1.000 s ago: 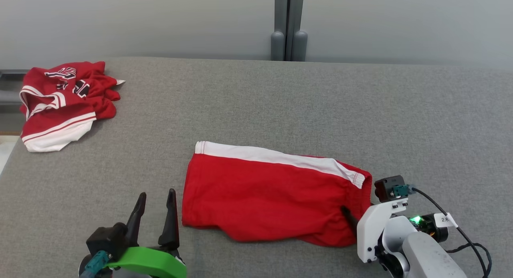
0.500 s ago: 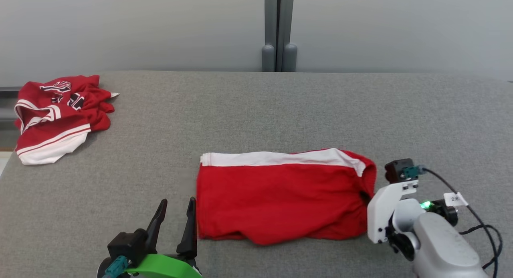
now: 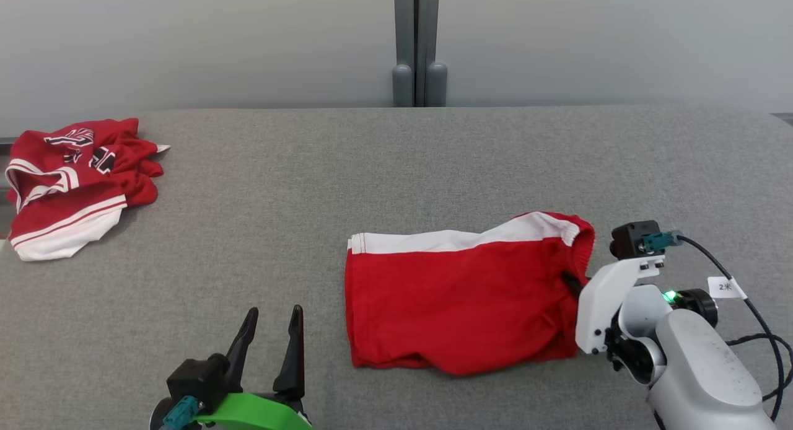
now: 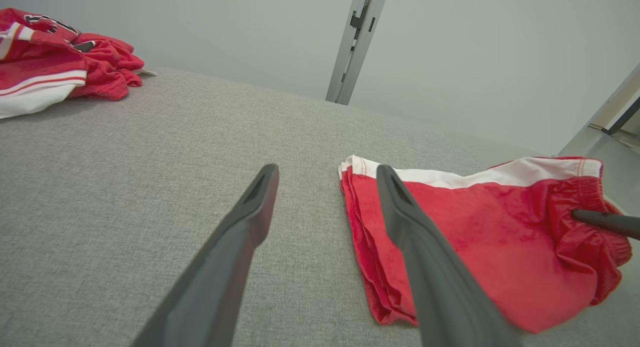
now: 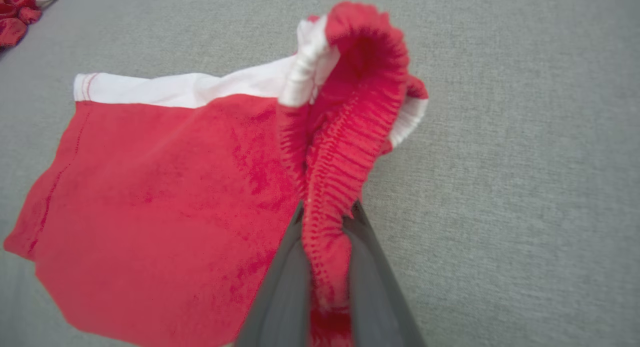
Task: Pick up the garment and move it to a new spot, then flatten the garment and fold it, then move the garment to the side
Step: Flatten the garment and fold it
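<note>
Lying bunched in a heap, the red basketball jersey with black lettering and red-and-white striped trim (image 3: 68, 188) sits well apart from both grippers, far out past the left gripper's outer side. Its lettering is creased into the folds. It is neither flat nor folded, so I judge its own steps not yet begun.

Between it and the right gripper lie the smaller red shorts with a white band (image 3: 458, 306), doubled over on the grey woven table cover (image 3: 433, 170). The right gripper (image 3: 573, 284) is pinched narrow on their ruched elastic waistband (image 5: 345, 137). The waistband stands up between the dark fingers, lifting that end off the cover. Gripping the thick seam probably lets all the layers travel together.

The left gripper (image 3: 274, 311) hovers spread wide, holding nothing, near the shorts' hemmed end, likely ready to help.
</note>
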Available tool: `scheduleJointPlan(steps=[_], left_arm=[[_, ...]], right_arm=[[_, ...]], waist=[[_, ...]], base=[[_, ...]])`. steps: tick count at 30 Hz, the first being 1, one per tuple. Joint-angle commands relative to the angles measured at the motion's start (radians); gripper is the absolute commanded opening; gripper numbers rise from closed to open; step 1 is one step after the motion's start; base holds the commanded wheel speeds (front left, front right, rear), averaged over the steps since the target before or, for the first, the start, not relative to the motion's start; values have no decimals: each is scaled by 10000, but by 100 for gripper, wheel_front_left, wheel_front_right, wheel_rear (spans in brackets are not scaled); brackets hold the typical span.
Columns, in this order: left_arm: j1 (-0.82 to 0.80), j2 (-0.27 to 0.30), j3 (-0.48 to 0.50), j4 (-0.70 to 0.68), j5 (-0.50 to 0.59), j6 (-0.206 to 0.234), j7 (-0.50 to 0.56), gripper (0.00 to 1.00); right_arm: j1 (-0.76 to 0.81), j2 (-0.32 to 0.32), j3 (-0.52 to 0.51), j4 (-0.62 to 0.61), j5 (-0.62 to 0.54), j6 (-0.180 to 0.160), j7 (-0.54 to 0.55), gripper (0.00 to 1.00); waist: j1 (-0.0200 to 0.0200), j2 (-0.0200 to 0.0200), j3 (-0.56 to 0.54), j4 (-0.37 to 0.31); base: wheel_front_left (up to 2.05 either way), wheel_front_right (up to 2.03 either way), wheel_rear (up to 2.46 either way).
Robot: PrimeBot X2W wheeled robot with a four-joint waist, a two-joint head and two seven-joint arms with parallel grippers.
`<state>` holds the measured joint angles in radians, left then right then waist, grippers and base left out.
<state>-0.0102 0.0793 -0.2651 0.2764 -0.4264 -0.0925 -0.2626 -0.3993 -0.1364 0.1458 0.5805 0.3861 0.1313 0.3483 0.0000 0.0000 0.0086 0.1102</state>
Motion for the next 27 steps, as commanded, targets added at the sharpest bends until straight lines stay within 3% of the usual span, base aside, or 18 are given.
scheduleJointPlan(steps=[1, 12, 18, 24, 25, 27], left_arm=[[48, -10, -7, 21, 96, -43, -31, 100], [-218, 18, 209, -238, 240, -126, -31, 100], [-333, -87, 198, -346, 295, -141, -28, 100], [-421, -151, 196, -268, 285, -203, -20, 100], [-432, -159, 195, -246, 275, -216, -18, 100], [-442, -170, 205, -212, 262, -216, -18, 100]], right_arm=[[126, 69, 144, -279, 190, -11, 96, 0], [-268, 802, 1571, -1934, 1804, -12, 626, 0], [-728, 839, 2691, -1556, 2951, -8, 120, 0], [-1266, 835, 3608, -241, 3822, -8, -669, 0], [-1367, 835, 3726, 75, 3924, -8, -823, 7], [-1549, 842, 3977, 582, 4095, -8, -1074, 44]], waist=[[0, 0, 22, 30], [0, 0, 201, 470], [0, 0, 351, 1002], [0, 0, 469, 1546], [0, 0, 495, 1634], [0, 0, 531, 1743]], base=[[0, 0, 0], [0, 0, 0], [0, 0, 0], [0, 0, 0], [0, 0, 0], [0, 0, 0]])
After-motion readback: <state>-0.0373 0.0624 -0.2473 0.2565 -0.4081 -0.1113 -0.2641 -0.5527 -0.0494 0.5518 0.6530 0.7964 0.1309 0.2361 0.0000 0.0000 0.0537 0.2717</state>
